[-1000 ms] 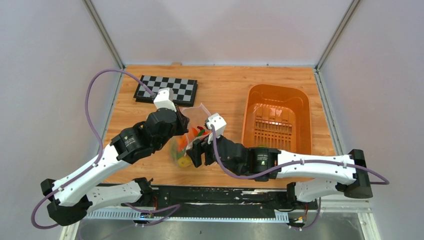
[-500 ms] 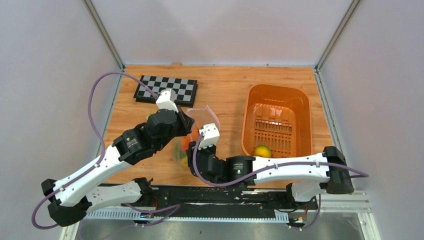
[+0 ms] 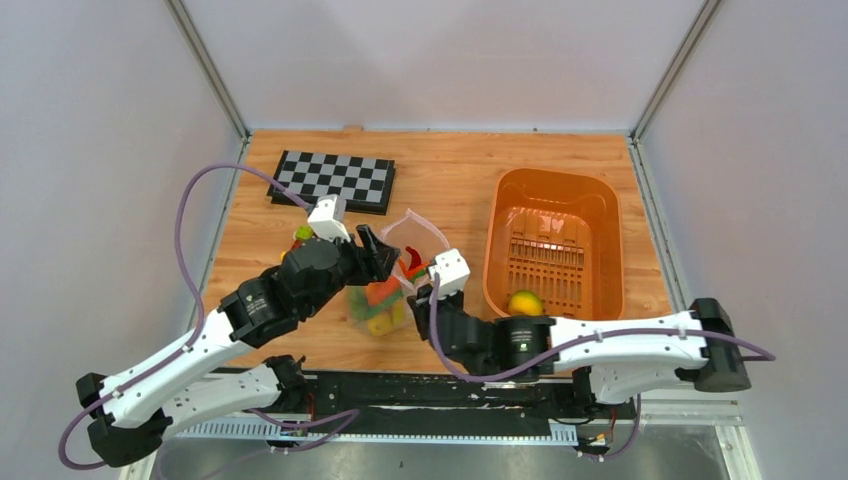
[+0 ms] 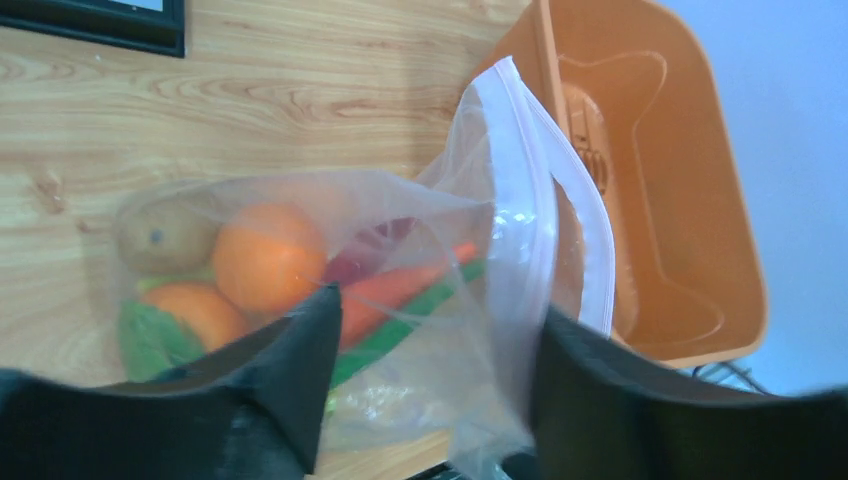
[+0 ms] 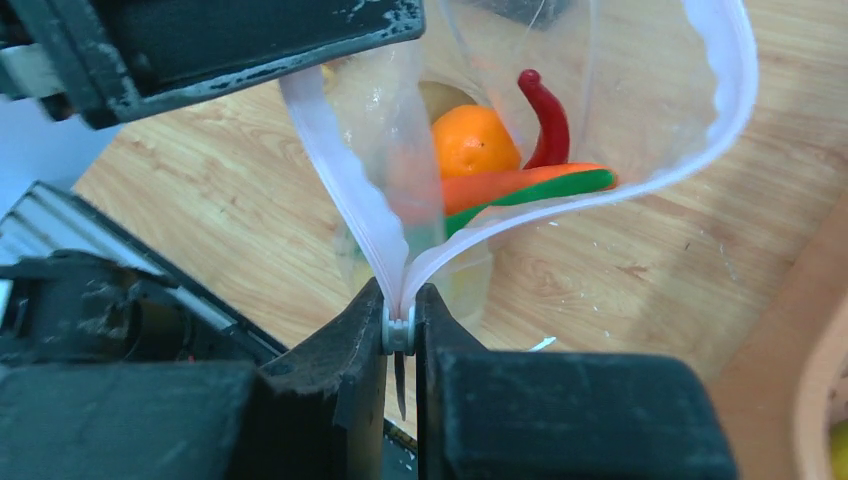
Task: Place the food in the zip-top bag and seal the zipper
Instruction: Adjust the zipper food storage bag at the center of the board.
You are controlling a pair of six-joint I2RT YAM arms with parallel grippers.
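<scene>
The zip-top bag (image 3: 384, 298) is held up between both arms, mouth gaping towards the back. Inside it are the food pieces: orange balls (image 4: 268, 255), a carrot (image 5: 520, 184), a red chilli (image 5: 546, 120) and a brownish piece (image 4: 160, 236). My right gripper (image 5: 399, 330) is shut on the zipper (image 5: 345, 185) where its two pale strips meet at the bag's near corner. In the left wrist view my left gripper (image 4: 432, 345) stands open, and loose bag film hangs between its fingers without being pinched. A yellow-green fruit (image 3: 524, 302) lies in the orange basket.
The orange basket (image 3: 598, 205) stands to the right of the bag, close to my right arm. A checkerboard (image 3: 335, 180) lies at the back left. A small red and green thing (image 3: 303, 234) sits just beside my left wrist.
My left gripper has opened and let go of the bag, which my right gripper now holds up. My right gripper has closed on the zipper's end and shifted right.
</scene>
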